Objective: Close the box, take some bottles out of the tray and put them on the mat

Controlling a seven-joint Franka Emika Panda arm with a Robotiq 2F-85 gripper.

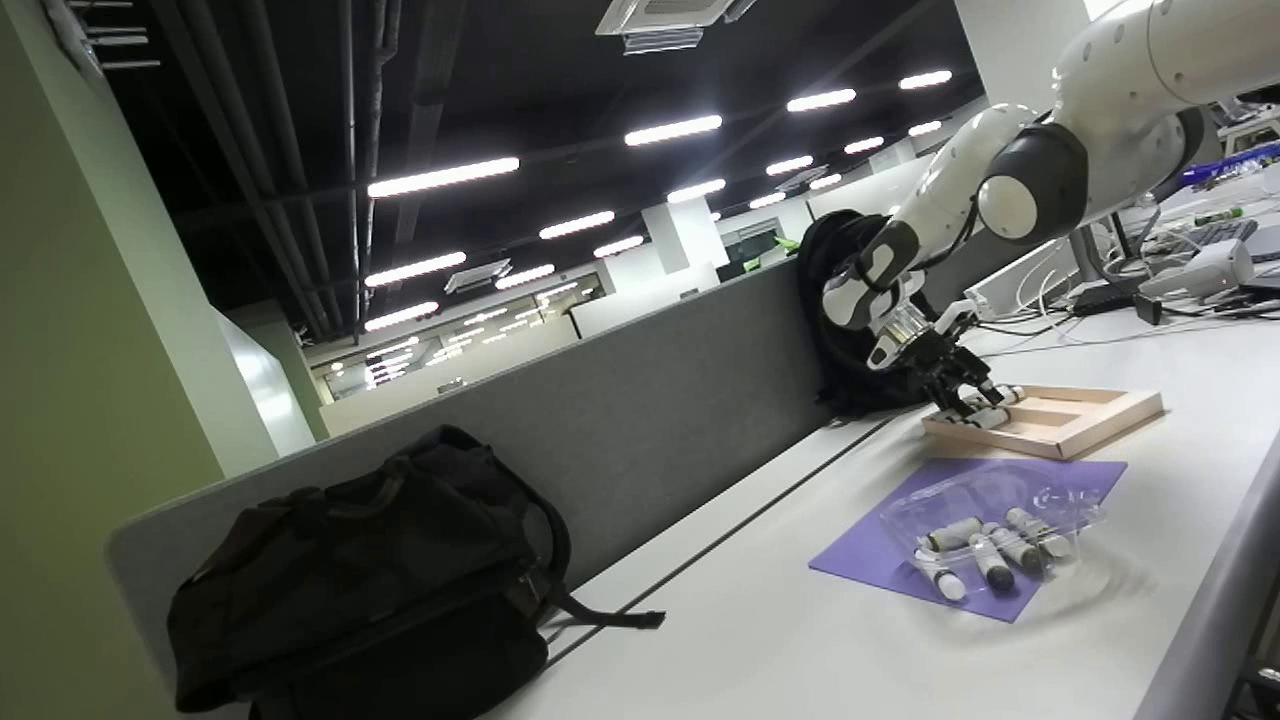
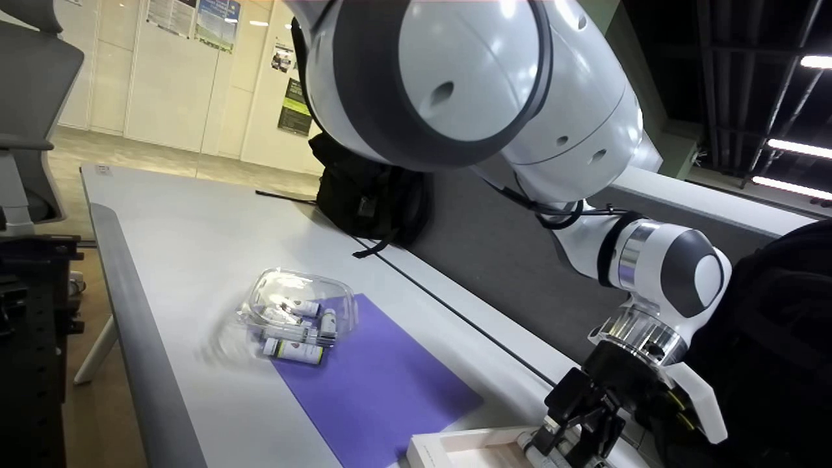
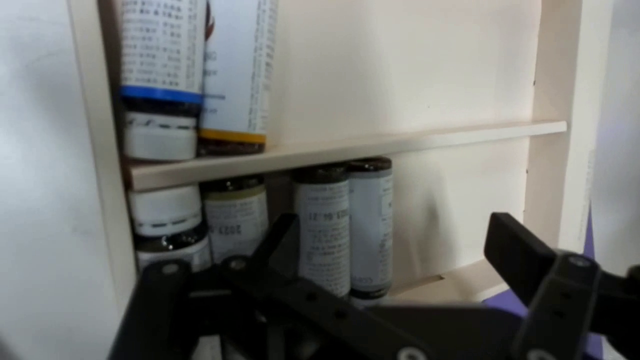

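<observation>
The tan wooden box (image 1: 1115, 425) lies open on the table, split by a thin divider (image 3: 425, 142). My gripper (image 3: 393, 222) is lowered into one compartment with its jaws spread wide. Two white-labelled bottles (image 3: 325, 225) stand side by side between its fingers, with a gap on the right. More bottles (image 3: 160, 50) lie left in the wrist view, some behind the left finger. Beyond the box is the purple mat (image 2: 390, 370). A clear plastic tray (image 2: 286, 279) holding several bottles (image 1: 1012, 550) rests partly on the mat in both exterior views.
A black backpack (image 1: 370, 590) sits on the table against the grey partition (image 1: 680, 380). Another black bag (image 1: 840, 340) is behind the arm, close to the gripper. Cables and a keyboard (image 1: 1220, 232) lie at the far end. The table's edge (image 1: 1210, 610) runs past the tray.
</observation>
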